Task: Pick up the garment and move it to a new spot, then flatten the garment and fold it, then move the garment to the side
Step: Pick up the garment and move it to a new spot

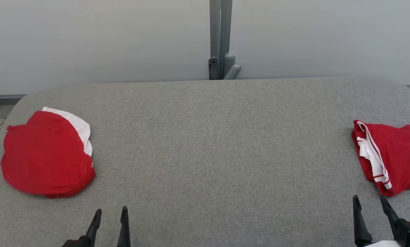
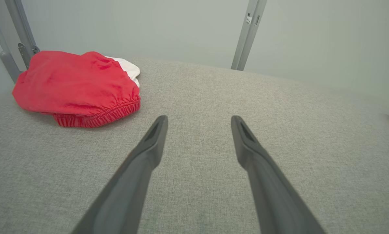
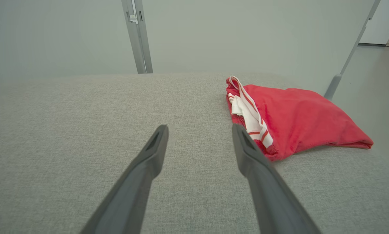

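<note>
Over the grey fabric-covered desk (image 1: pixel 218 137), the left hand (image 1: pixel 111 209) hangs with fingers apart, empty, near a folded red garment with a white panel (image 1: pixel 45 154). The right hand (image 1: pixel 369 197), also spread and empty, sits just short of a rumpled red garment with white striped trim (image 1: pixel 397 154) at the desk's right edge.

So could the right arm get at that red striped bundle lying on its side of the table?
Probably yes. The right end effector stands open just short of the red striped garment, and nothing lies between them on the grey table.
</note>
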### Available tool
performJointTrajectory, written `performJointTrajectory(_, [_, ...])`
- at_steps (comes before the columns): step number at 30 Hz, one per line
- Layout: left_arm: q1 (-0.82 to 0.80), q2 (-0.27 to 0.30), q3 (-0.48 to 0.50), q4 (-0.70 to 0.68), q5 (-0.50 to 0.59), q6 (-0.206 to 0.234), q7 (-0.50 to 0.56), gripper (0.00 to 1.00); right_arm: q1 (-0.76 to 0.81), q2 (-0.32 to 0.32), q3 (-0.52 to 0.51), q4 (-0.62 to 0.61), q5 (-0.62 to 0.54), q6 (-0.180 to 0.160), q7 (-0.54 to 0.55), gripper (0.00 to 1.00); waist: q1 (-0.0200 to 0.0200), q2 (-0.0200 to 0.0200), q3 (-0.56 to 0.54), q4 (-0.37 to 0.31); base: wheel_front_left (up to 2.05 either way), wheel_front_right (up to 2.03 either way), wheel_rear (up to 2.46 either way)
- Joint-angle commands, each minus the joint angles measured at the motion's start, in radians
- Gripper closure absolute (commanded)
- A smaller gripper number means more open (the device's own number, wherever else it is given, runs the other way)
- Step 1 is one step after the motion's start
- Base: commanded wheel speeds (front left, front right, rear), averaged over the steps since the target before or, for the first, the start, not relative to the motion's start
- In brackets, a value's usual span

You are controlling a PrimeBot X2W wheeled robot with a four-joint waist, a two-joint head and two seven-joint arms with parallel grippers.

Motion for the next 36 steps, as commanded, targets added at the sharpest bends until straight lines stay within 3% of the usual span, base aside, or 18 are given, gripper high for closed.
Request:
performJointTrajectory(1, [-0.009,0.002,-0.001,-0.005,-0.007,0.002,0.000,0.00,0.004,-0.002,0.001,0.002,0.007,-0.001,-0.002,0.00,0.0000,0.0000,0.002,-0.004,0.00,0.00,0.00])
performJointTrajectory(28, [-0.002,0.002,-0.004,0.004,-0.004,-0.002,0.000,0.00,0.003,-0.002,0.019,0.007,0.027,-0.001,-0.002,0.00,0.0000,0.0000,0.010,0.006,0.00,0.00,0.00])
performJointTrajectory(36, [-0.007,0.002,-0.006,0.005,-0.005,0.001,0.000,0.00,0.013,-0.002,0.022,0.010,0.036,-0.001,-0.002,0.00,0.0000,0.0000,0.006,0.038,0.00,0.00,0.00])
